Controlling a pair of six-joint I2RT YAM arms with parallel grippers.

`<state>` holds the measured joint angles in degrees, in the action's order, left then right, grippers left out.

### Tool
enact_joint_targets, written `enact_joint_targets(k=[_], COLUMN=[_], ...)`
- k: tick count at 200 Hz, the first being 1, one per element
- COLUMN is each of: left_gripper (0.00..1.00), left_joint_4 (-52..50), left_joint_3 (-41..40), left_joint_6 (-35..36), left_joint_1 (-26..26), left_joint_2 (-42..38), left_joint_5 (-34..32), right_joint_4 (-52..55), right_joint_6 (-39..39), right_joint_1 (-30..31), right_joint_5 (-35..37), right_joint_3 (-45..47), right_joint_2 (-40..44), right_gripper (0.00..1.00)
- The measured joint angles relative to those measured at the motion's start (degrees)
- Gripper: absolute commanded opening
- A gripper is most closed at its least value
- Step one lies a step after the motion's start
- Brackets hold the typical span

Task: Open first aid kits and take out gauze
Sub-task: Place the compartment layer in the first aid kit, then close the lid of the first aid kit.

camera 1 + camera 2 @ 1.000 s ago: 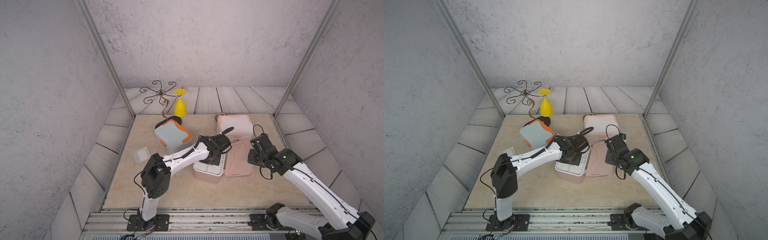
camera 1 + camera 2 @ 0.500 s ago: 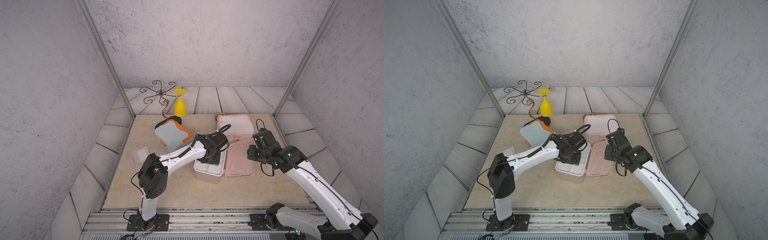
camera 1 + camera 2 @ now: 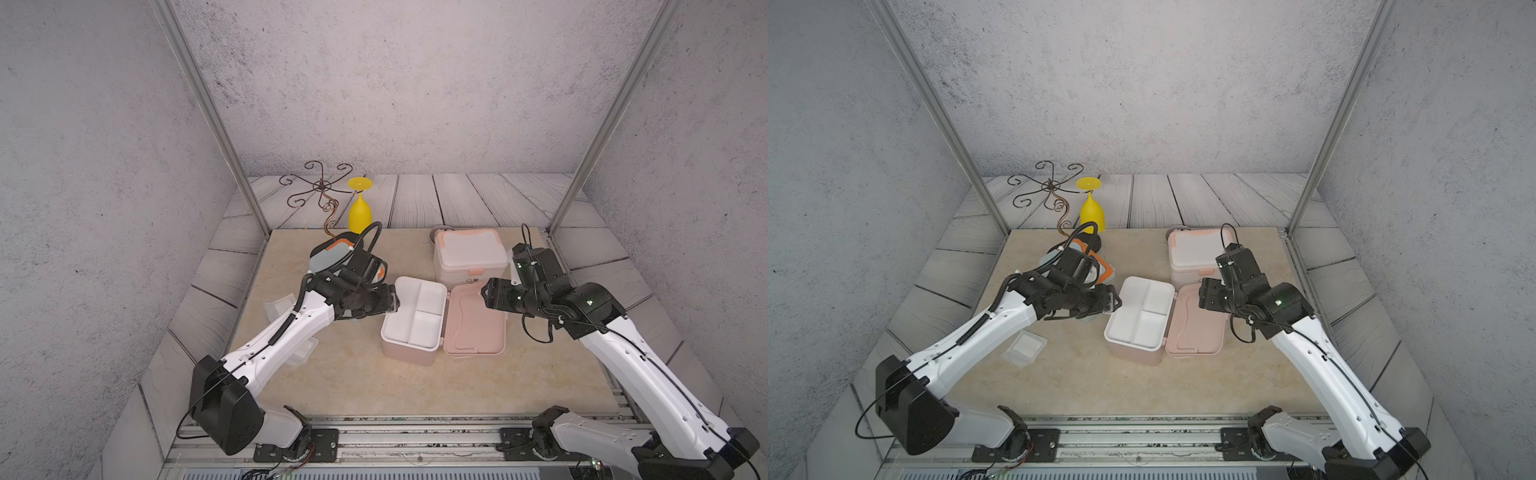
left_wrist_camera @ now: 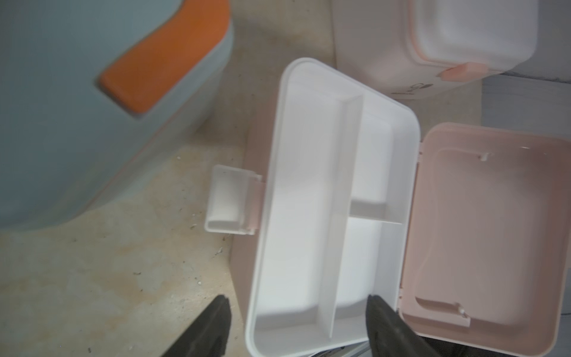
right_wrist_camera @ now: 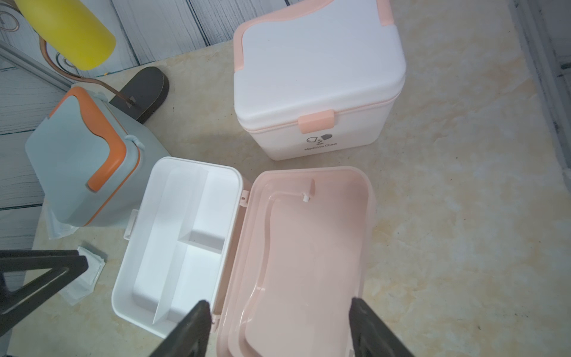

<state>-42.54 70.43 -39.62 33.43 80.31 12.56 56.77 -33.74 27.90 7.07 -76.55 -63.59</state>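
The pink first aid kit (image 3: 405, 358) stands open mid-table, its lid (image 3: 476, 328) lying flat on the right. Its white divided tray (image 4: 309, 191) shows no packets. My left gripper (image 3: 392, 301) is open beside the kit's left wall; in the left wrist view its fingers straddle the tray's near corner (image 4: 298, 298). My right gripper (image 3: 486, 293) hangs open above the lid (image 5: 278, 303), holding nothing. The grey-blue kit (image 3: 328, 259) and the white kit (image 3: 469, 253) are closed. Gauze (image 3: 1025, 347) lies on the table at the left, partly under the left arm.
An upturned yellow goblet (image 3: 360, 214) and a wire stand (image 3: 320, 187) are at the back left. A small grey bowl (image 3: 438, 230) peeks out behind the white kit. Metal frame posts (image 3: 557, 226) mark the mat's back corners.
Both grippers have opened. The left one has drawn back leftward off the pink kit's tray, and the right one has lifted away from the lid.
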Motion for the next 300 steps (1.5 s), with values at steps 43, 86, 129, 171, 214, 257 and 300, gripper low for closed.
enact_joint_targets(k=[43,86,129,171,214,257,300], left_gripper=[0.49,0.22,0.22,0.16,0.16,0.14,0.14], left_joint_4=[1.25,2.05,2.29,3.39,4.39,6.36,6.75], left_joint_3=[-4.28,-4.22,-4.70,-6.69,-6.95,-5.62,-5.22], left_joint_6=[1.60,3.08,3.41,3.39,3.43,3.87,4.04], left_joint_1=[-4.92,-6.10,-6.05,-6.05,-5.90,-4.50,-3.69], left_joint_2=[0.92,6.82,6.01,4.00,5.81,9.42,10.08], left_joint_5=[0.15,-0.07,0.57,1.62,2.80,3.58,3.13], right_joint_4=[1.57,-2.62,-11.72,-20.98,-33.22,-48.11,-50.99], right_joint_6=[1.46,0.17,-2.62,-5.60,-10.27,-14.58,-15.28], right_joint_1=[-14.97,-26.01,-29.05,-34.88,-37.31,-37.29,-37.38], right_joint_5=[-2.99,-11.65,-22.12,-30.80,-41.40,-55.28,-60.96], right_joint_3=[3.98,18.58,31.85,37.48,46.10,48.30,46.84], right_joint_2=[4.76,7.37,6.97,5.29,-4.09,-13.81,-9.75], right_gripper=[0.53,0.33,0.75,0.32,0.25,0.24,0.24])
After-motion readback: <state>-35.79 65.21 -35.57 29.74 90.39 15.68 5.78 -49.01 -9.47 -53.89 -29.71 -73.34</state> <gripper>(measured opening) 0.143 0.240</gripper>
